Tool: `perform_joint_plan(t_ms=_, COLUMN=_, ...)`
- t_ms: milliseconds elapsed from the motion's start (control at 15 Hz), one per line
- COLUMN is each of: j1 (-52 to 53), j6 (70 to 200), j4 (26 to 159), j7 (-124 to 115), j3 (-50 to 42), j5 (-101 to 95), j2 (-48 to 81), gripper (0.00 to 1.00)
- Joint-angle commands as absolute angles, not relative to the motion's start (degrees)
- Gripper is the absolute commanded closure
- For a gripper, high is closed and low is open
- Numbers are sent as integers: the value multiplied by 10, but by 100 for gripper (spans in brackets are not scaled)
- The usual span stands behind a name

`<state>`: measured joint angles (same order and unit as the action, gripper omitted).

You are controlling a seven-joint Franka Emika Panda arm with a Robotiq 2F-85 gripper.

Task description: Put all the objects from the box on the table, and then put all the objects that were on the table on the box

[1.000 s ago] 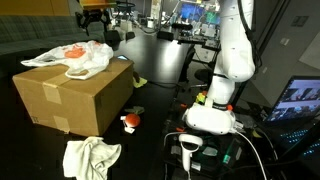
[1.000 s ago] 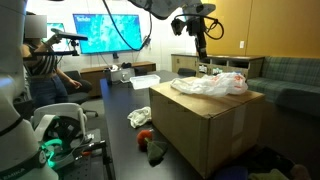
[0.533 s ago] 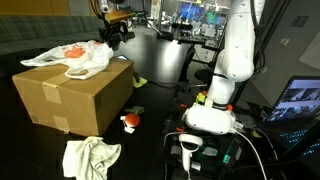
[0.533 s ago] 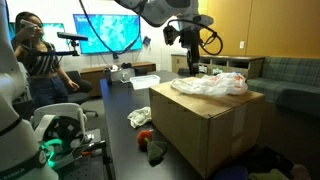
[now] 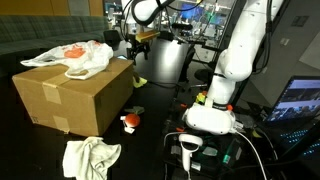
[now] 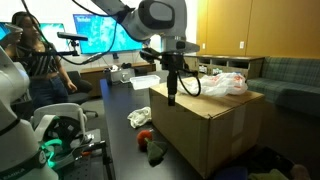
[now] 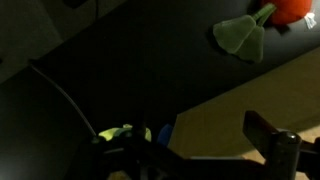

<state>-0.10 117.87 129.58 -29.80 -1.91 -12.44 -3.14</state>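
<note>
1. The cardboard box (image 5: 75, 95) stands just beside the fingers, with a white bag (image 6: 215, 83) on top of it.
2. The gripper (image 6: 171, 97) hangs at the box's edge. Its fingers are fully parted.
3. Below the fingers, a white cloth (image 5: 90, 157) and a red object (image 5: 130, 121) lie on the table (image 6: 115, 100).

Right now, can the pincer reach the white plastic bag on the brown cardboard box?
Probably yes: the pincer hangs beside the box, and the bag lies uncovered on top, nothing between them.
</note>
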Motion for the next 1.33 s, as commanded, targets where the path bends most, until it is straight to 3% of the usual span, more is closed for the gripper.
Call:
perform_joint_plan(t_ms=0, j1=-22, j6=1266, j4=1408, j7=-241, j3=-27, j5=-125, j2=-76, gripper=0)
perform_joint_plan(t_ms=600, j1=-15, j6=1594, j4=1526, j7=-174, j3=-6, j5=-200, j2=8, gripper=0)
perform_joint_plan(t_ms=867, j1=5, j6=1723, j4=1556, j7=-67, j3=21, j5=-89, j2=67, gripper=0)
perform_joint_plan(t_ms=1267, j1=-144, j6=1815, j4=1530, j7=109, j3=299, j5=189, j2=188, gripper=0)
